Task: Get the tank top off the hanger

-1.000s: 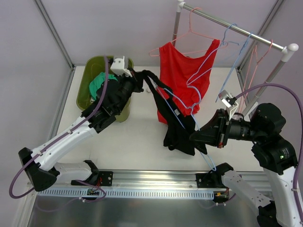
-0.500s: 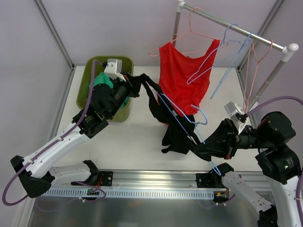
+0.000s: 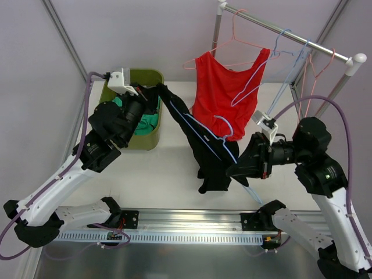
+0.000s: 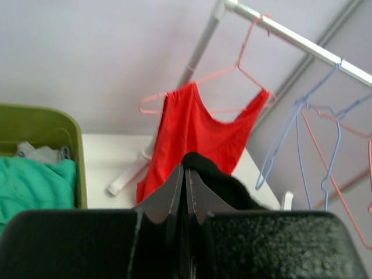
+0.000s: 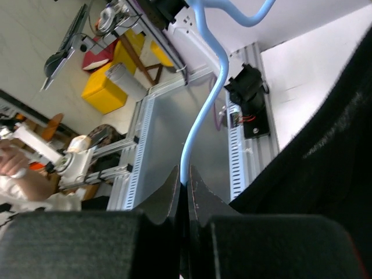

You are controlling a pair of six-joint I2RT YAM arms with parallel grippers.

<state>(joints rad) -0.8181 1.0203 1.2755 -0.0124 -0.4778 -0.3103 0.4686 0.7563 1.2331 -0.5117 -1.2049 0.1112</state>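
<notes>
1. Over the last second your left hand (image 3: 152,93) has swung up and left over the green bin (image 3: 145,139); the black tank top (image 3: 206,157) now stretches taut along the blue hanger (image 5: 220,70), so it looks close to sliding free.
2. The left hand is clamped on fabric, upper left.
3. The right hand (image 3: 232,170), centre right, points left and pinches the hanger wire; the garment hangs mid-frame above the table (image 3: 174,174).

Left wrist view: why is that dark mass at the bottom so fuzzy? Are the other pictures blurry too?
Left wrist: the left tool sits too near the lens, so it blurs; the red top is clearer. Right wrist: the right tool is likewise soft, the blue hanger sharper. Top external: even light, no glare.
</notes>
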